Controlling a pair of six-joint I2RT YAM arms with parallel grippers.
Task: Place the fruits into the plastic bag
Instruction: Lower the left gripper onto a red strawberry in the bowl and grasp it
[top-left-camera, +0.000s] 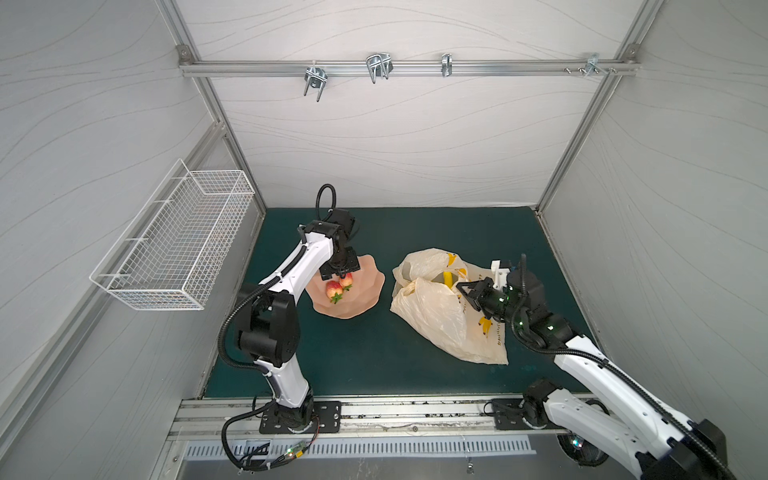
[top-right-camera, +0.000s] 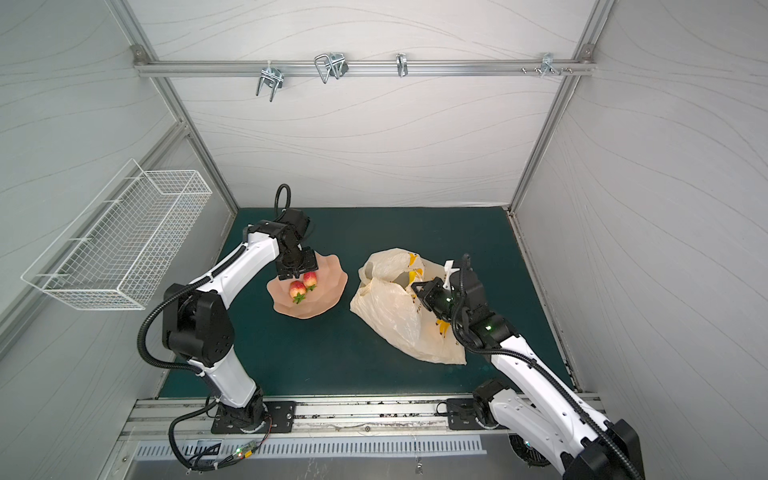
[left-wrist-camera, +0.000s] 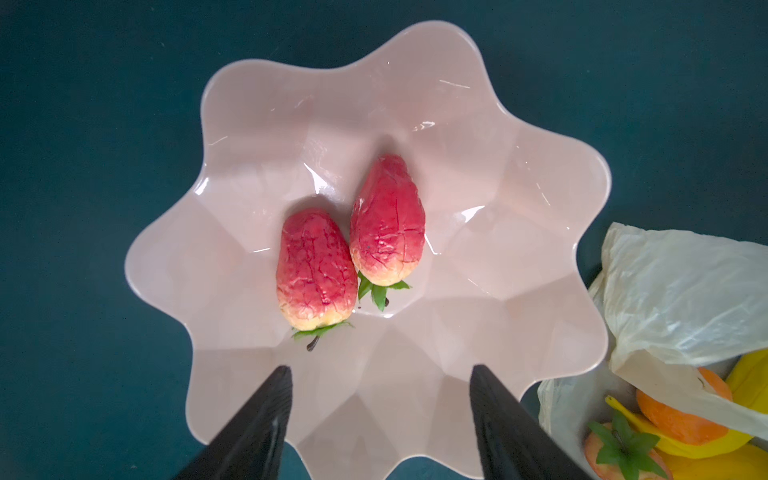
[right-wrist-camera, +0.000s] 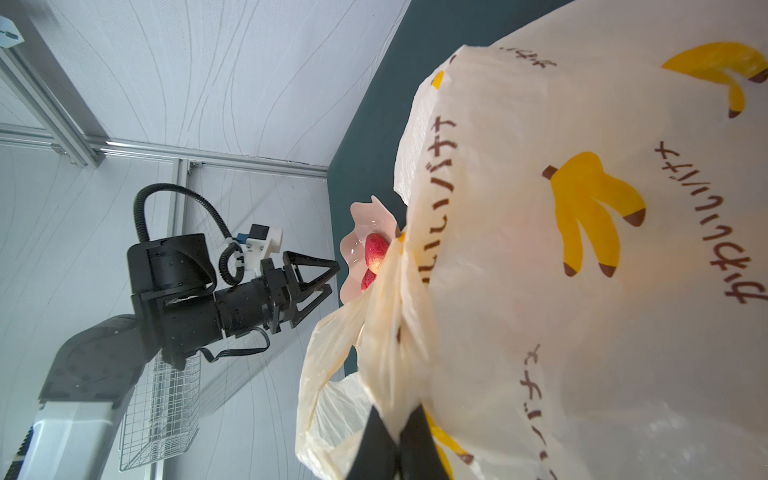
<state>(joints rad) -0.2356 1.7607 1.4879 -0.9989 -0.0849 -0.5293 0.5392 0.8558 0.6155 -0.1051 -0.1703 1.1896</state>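
Spread left end effector (left-wrist-camera: 380, 369) is hovering near two touching strawberries (left-wrist-camera: 316, 268) mid-frame; closing risks knocking one aside. Right end effector (right-wrist-camera: 397, 419) is pinching the bag (right-wrist-camera: 540, 257).

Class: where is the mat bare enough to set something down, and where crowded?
Free: the wide green mat between the front rail and the pink dish and plastic bag; the narrow gap between those two; the strip along the back wall. Crowded: dish under the open left gripper, bag pinched by the right gripper.
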